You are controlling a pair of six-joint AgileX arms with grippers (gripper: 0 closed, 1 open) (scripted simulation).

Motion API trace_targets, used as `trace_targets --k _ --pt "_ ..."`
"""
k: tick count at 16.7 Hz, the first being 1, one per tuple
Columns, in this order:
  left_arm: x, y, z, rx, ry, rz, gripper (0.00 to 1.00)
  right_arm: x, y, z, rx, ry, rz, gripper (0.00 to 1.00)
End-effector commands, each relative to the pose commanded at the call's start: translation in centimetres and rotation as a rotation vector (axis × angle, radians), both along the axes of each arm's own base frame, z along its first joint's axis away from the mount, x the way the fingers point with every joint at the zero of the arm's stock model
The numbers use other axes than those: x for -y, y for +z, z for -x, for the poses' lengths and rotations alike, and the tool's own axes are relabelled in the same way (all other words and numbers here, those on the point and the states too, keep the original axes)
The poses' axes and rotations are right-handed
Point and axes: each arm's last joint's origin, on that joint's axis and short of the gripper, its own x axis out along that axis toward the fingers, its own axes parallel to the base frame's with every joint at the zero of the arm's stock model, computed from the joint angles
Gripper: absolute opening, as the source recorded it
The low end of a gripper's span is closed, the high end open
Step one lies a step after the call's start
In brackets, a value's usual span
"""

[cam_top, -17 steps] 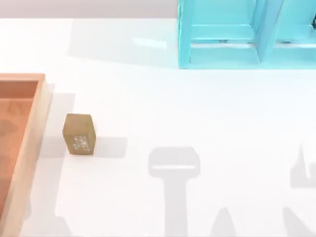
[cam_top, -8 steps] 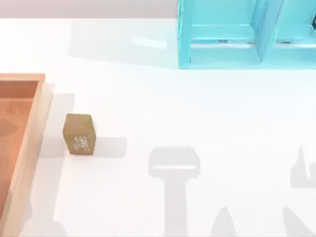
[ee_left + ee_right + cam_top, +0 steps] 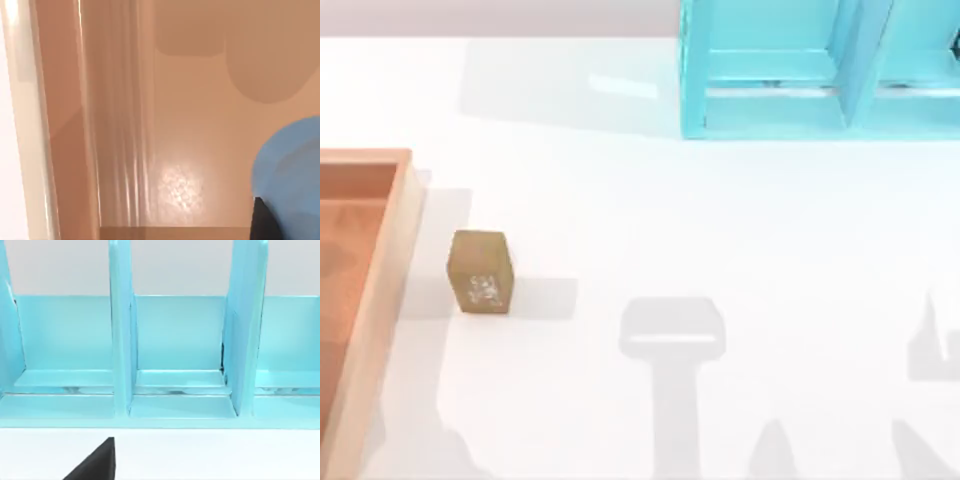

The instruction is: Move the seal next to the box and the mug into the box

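Little moved since before. Mug [image 3: 292, 175] over box [image 3: 190, 150] floor in left wrist view, jaws' grip untellable; seal [image 3: 480, 272] just beside box. Probably rigid, light, smooth; best gripped across sides.

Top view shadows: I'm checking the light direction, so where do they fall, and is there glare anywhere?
Top view: the seal casts its shadow toward the table's right, and arm-shaped shadows lie along the near edge. Left wrist view: a bright sheen on the box floor beside the mug.
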Motion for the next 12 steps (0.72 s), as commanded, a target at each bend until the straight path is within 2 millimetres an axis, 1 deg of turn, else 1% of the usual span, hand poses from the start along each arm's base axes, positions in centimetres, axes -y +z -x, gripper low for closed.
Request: trace_targets --k 3,5,6,10,12 --pt "0.3 -2.9 0.9 -0.069 0.008 0.067 0.00 0.0 0.0 0.0 0.000 0.000 0.000 1.00" --pt "0.3 -4.3 1.6 -0.101 0.021 0.101 0.00 0.0 0.0 0.0 0.000 0.000 0.000 1.00" --pt "0.3 -4.5 1.7 -0.106 0.025 0.107 0.00 0.0 0.0 0.0 0.000 0.000 0.000 1.00" --pt "0.3 -4.5 1.7 -0.106 0.025 0.108 0.00 0.0 0.0 0.0 0.000 0.000 0.000 1.00" --pt "0.3 -4.5 1.7 -0.106 0.025 0.108 0.15 0.0 0.0 0.0 0.000 0.000 0.000 1.00"
